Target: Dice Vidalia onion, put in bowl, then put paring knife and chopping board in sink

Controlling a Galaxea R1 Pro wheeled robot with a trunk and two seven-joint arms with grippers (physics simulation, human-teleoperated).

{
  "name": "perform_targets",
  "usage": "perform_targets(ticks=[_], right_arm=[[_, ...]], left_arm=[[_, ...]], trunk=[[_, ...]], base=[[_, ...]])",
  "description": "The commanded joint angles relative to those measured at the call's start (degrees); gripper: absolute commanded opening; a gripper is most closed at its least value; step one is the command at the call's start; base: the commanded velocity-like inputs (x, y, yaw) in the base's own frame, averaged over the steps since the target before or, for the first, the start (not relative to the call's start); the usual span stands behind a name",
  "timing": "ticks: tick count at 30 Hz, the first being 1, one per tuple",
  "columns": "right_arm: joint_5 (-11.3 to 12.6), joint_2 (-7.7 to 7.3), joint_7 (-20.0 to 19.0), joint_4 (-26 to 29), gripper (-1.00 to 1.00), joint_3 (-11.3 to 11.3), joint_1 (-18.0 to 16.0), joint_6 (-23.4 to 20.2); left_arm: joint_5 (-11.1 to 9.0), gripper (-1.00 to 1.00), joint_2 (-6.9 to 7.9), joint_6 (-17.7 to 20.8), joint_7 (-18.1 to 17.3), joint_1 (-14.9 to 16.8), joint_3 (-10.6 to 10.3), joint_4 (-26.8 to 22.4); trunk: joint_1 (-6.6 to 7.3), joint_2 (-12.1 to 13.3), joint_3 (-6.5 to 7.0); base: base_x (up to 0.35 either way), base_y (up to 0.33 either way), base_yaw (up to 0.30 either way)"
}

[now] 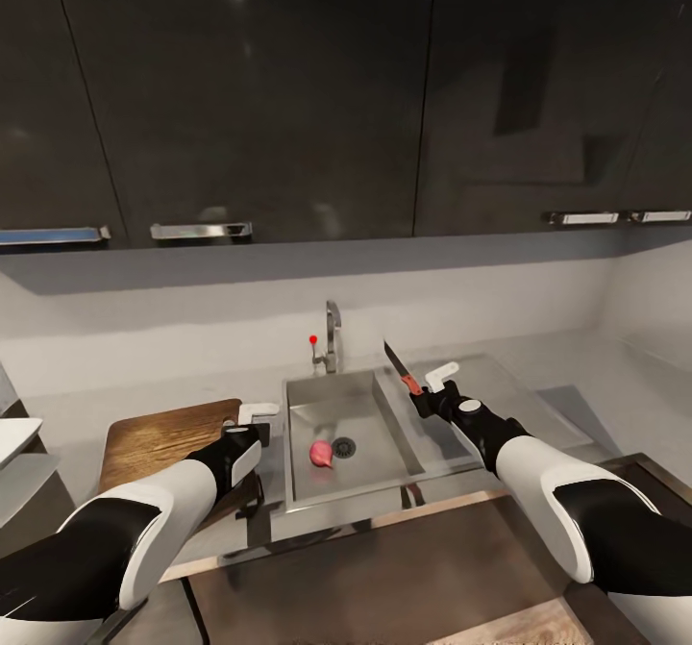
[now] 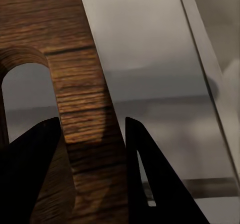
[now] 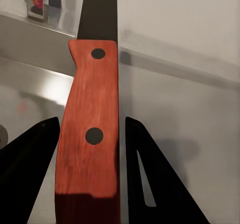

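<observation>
The right gripper [image 1: 430, 387], right of centre in the head view, pinches the small paring knife with the red wooden handle and slim dark blade [image 1: 401, 367]. The blade points up and toward the back wall, over the right rim of the rectangular grey steel sink [image 1: 360, 405]. In the right wrist view the handle [image 3: 89, 134], with its two dark rivets, sits squarely between the two black fingers [image 3: 30, 174], and the dark blade runs up to the top of the frame.

At lower left in the head view, the left gripper [image 1: 252, 424] is at the right edge of the dark-brown wooden chopping board with rounded corners [image 1: 163, 438]. The left wrist view shows the board [image 2: 75, 83], grain plain to see and a rounded slot cut through it, with its edge between the black fingers [image 2: 150, 184]; the claw is closed on that edge.

A small pinkish onion [image 1: 321, 453] lies on the sink floor at the middle of the head view, just left of the dark round drain [image 1: 344, 448]. The curved chrome tap with a red-tipped lever [image 1: 329, 337] stands behind the basin. The pale grey countertop [image 1: 596, 385] spreads to either side, under dark glossy wall cabinets [image 1: 240, 97]. A white squarish bowl [image 1: 14, 438] pokes in at the left edge.
</observation>
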State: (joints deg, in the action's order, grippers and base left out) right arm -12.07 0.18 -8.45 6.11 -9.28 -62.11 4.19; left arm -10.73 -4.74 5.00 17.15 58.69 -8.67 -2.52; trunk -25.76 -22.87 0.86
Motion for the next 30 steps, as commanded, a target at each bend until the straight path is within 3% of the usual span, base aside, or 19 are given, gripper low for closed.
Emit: perform_targets(ticks=[1, 14, 30], right_arm=[[-0.59, 0.00, 0.00, -0.05, -1.00, 0.05, -0.03, 0.20], [-0.59, 0.00, 0.01, -0.05, -1.00, 0.06, -0.03, 0.20], [-0.59, 0.00, 0.01, -0.05, -1.00, 0.05, -0.03, 0.20]], left_arm=[[-0.44, -1.00, 0.00, 0.41, 0.34, -0.01, -0.62, -0.12], [-0.35, -1.00, 0.06, 0.26, 0.32, -0.03, -0.63, 0.04], [-0.35, -1.00, 0.17, 0.19, 0.43, -0.03, -0.57, 0.05]], trunk=[[-0.02, -0.05, -0.09], [-0.02, -0.05, -0.95], [-0.02, -0.05, -1.83]], base=[[0.019, 0.000, 0.000], [0.224, 0.000, 0.000], [0.015, 0.000, 0.000]])
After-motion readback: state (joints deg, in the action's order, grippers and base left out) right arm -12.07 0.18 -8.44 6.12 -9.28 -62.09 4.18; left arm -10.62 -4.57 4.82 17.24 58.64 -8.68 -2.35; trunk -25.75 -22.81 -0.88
